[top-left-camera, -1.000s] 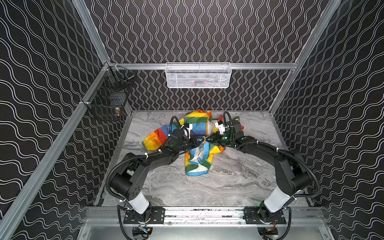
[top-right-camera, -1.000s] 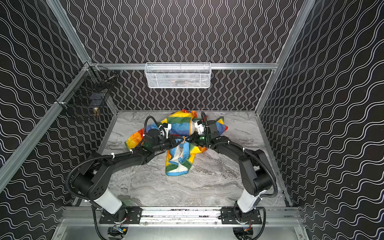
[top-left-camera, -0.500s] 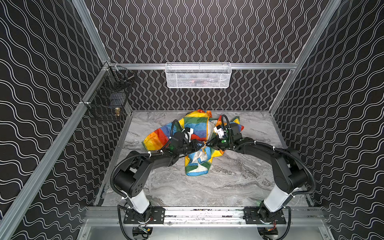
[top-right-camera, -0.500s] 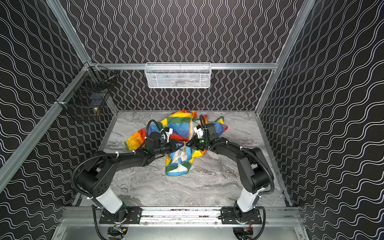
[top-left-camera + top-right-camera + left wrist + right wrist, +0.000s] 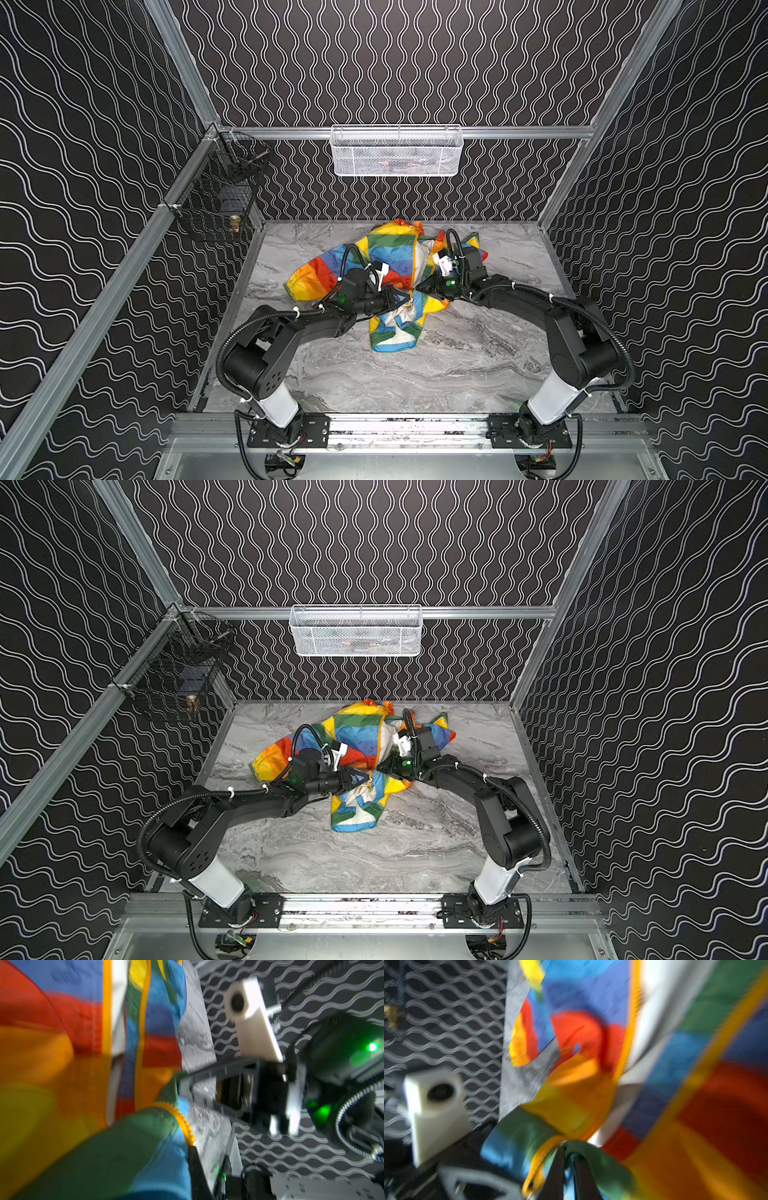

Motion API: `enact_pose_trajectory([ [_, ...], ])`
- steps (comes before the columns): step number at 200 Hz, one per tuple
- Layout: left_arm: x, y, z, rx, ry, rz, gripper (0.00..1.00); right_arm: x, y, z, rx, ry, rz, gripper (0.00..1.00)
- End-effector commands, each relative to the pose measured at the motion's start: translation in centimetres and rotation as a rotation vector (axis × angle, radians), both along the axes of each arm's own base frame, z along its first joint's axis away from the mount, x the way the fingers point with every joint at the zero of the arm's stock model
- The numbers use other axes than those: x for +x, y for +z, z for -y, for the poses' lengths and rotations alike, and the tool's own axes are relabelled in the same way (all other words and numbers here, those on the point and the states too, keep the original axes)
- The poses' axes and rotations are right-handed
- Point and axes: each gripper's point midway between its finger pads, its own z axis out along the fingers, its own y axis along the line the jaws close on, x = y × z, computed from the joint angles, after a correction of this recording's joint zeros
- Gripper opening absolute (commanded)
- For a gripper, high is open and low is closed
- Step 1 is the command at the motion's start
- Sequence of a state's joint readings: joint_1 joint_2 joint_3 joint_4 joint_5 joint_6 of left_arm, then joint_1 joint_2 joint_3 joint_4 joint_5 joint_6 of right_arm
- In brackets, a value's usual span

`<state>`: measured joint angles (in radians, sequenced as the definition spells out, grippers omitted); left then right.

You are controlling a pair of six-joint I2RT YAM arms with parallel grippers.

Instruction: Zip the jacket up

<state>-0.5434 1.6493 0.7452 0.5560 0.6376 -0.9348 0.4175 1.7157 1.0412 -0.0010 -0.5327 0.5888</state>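
Observation:
The rainbow-striped jacket (image 5: 390, 253) (image 5: 357, 733) lies crumpled at the back middle of the table, its front apart and white lining showing beside the orange zipper (image 5: 414, 266). Both grippers meet at the zipper's lower part. My left gripper (image 5: 405, 298) (image 5: 368, 779) is shut on the jacket's zipper edge. In the left wrist view the orange teeth (image 5: 187, 1126) end at its dark finger (image 5: 197, 1174), and cloth hides the other finger. My right gripper (image 5: 419, 289) (image 5: 569, 1159) holds a green fold of the jacket, its fingers (image 5: 557, 1169) a slit apart. Both wrist views are blurred.
A white mesh basket (image 5: 397, 151) hangs on the back wall. On the left wall hangs a black wire basket (image 5: 218, 203). The grey marble tabletop (image 5: 457, 365) stretches in front of the jacket, between the two arm bases.
The right arm has moved down and slightly toward the front, and its fingers have parted a little. The jacket's lower flap has barely moved.

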Motion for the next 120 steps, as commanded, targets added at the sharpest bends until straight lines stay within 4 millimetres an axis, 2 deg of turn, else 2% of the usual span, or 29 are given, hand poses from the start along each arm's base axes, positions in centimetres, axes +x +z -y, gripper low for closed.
enact_pose_trajectory([
  [1,-1.7,-0.4,0.1,0.005,-0.071,-0.04,0.0,1.7,1.0,0.8,-0.046,-0.058,0.098,0.19],
  [76,-1.6,0.6,-0.7,-0.031,-0.08,-0.051,0.0,0.7,2.8,3.0,-0.136,-0.082,0.147,0.38],
  [120,-1.5,1.8,-1.2,-0.025,-0.091,-0.046,0.0,-0.8,5.5,3.7,-0.198,-0.052,0.209,0.49],
])
